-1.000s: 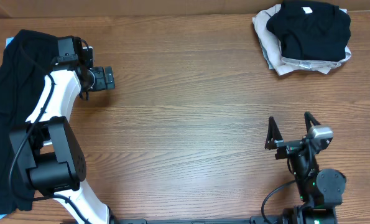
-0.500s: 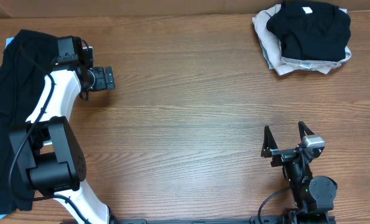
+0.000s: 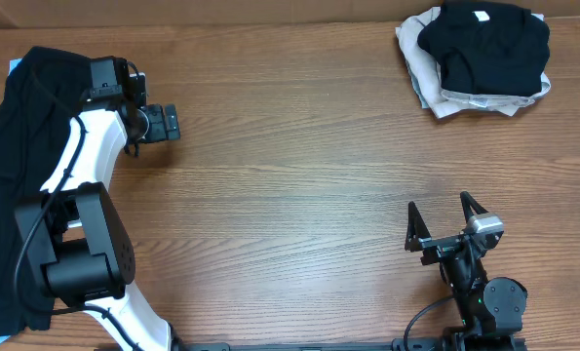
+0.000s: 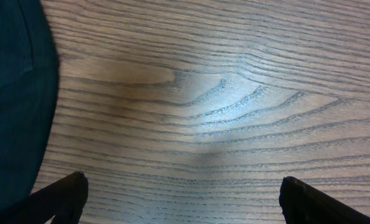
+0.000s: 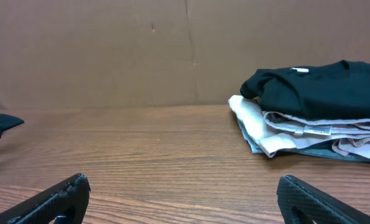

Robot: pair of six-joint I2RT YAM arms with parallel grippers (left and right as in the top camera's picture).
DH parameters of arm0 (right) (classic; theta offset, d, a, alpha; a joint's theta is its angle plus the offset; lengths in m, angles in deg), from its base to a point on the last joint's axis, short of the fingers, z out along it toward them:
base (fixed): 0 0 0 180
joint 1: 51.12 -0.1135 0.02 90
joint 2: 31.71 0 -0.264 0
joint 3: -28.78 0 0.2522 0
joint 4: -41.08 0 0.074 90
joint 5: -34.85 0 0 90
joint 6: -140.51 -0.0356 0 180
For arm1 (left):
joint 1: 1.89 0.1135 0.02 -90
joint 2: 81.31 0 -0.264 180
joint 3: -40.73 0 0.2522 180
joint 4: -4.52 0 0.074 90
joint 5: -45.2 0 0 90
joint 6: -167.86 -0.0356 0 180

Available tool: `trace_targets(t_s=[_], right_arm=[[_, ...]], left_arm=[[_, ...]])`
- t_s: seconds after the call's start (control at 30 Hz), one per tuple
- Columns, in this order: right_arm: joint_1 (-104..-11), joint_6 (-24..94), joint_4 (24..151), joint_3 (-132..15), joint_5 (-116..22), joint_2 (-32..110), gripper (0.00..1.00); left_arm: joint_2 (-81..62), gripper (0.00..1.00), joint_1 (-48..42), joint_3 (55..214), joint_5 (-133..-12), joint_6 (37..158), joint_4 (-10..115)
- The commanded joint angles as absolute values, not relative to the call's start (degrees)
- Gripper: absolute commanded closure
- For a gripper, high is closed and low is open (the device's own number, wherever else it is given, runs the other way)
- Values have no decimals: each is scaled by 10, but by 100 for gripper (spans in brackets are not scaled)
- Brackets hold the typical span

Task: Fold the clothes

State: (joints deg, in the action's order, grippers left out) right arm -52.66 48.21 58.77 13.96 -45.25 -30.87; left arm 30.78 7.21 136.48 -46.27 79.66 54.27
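Loose black clothes point(image 3: 7, 185) lie crumpled along the table's left edge and show as dark fabric point(image 4: 13, 106) at the left of the left wrist view. My left gripper point(image 3: 168, 124) hovers just right of that heap, open over bare wood point(image 4: 185, 186), touching nothing. A folded black T-shirt point(image 3: 484, 44) with a small white neck label tops a stack at the far right corner; the right wrist view shows it point(image 5: 321, 90) from the side. My right gripper point(image 3: 438, 207) stands open near the front right edge, empty point(image 5: 181, 186), pointing toward the stack.
Under the folded black shirt lie beige and grey folded garments point(image 3: 445, 97) point(image 5: 284, 127). A brown cardboard wall point(image 5: 172, 50) closes the table's far side. The left arm's white links and black base point(image 3: 75, 253) stand at the front left, over the loose cloth.
The right arm has drawn back toward the table's front edge, its gripper still open. The left arm and the clothes have not moved.
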Motion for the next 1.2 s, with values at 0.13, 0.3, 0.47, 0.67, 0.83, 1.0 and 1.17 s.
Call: trace_targets(t_s=[0.13,0.3,0.47,0.67,0.83,1.0,1.17], right_arm=[[-529,484,586,146,-450,-315,0],[-529,484,586,146,-450,-315,0],[-529,484,586,146,-450,-315,0],[-529,484,586,146,-450,-315,0],[-529,484,586,146,-450,-315,0],[-529,484,586,146,-450,-315,0],[-529,484,586,146,-450,-315,0]], left_arm=[[309,0,71,1362,-463,809,542],[309,0,71,1362,-463,809,542],[309,0,71,1362,-463,809,542],[274,0,71,1362,-463,809,543],[169,0,71,1362,-463,809,543],[37,0,71,1362,-463,809,543],[-94,0,71,1362,-463,809,543]])
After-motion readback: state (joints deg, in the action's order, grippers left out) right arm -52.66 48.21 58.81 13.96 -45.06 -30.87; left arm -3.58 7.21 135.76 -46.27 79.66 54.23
